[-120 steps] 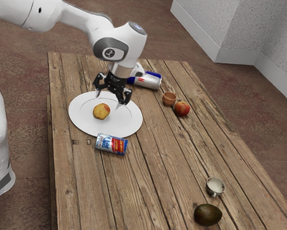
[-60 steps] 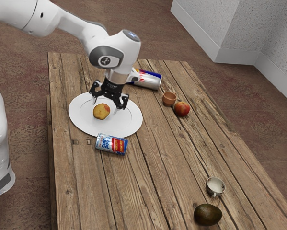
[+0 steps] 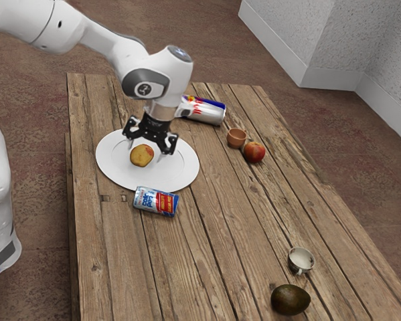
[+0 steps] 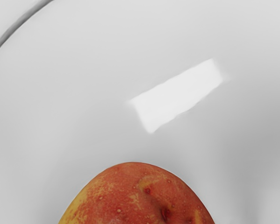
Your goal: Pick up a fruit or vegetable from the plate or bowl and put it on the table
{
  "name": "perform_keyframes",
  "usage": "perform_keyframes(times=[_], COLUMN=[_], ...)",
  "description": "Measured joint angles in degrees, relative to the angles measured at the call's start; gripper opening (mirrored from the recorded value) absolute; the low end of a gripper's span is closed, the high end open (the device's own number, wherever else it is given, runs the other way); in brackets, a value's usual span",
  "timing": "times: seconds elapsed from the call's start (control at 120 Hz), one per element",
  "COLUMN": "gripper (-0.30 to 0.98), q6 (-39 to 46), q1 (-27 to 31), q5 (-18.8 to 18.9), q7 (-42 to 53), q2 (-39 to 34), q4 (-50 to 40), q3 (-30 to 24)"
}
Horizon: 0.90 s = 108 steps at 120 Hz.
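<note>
In the exterior view my gripper (image 3: 145, 154) is low over the white plate (image 3: 110, 164), its two fingers standing wide apart. A yellow-and-red fruit (image 3: 141, 156) rests on the plate, at the gap between the fingertips, and neither finger clearly presses on it. In the wrist view the same fruit (image 4: 139, 198), reddish with a yellow side, lies just under the hand on the pale plate (image 4: 74, 84).
A blue-and-red can (image 3: 156, 201) lies beside the plate. Behind the hand lies a larger can (image 3: 207, 112). Farther along the wooden table (image 3: 220, 227) are a brown cup (image 3: 236, 138), a red apple (image 3: 254, 152), a pale cup (image 3: 300, 260) and an avocado (image 3: 290, 299).
My hand has moved toward the exterior view's left and down, so its open fingers now stand lower around the fruit's place. The fruit and the other things have stayed put.
</note>
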Motion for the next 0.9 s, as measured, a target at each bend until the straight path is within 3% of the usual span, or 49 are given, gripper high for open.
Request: perform_keyframes(times=[0.308, 0.55, 0.692, 0.825, 0.9], gripper=[0.68, 0.24, 0.18, 0.29, 0.31], q6=[1.2, 1.1, 0.7, 0.5, -0.3], q1=[0.1, -0.1, -0.4, -1.3, -3.7], q5=[0.0, 0.7, 1.5, 1.7, 2.0], q7=[-0.8, -1.8, -2.3, -1.5, 0.0], q2=[0.9, 0.9, 0.0, 0.9, 15.3], q4=[-0.7, -0.6, 1.1, 10.4, 30.8], q3=[0.0, 0.0, 0.0, -1.5, -5.7])
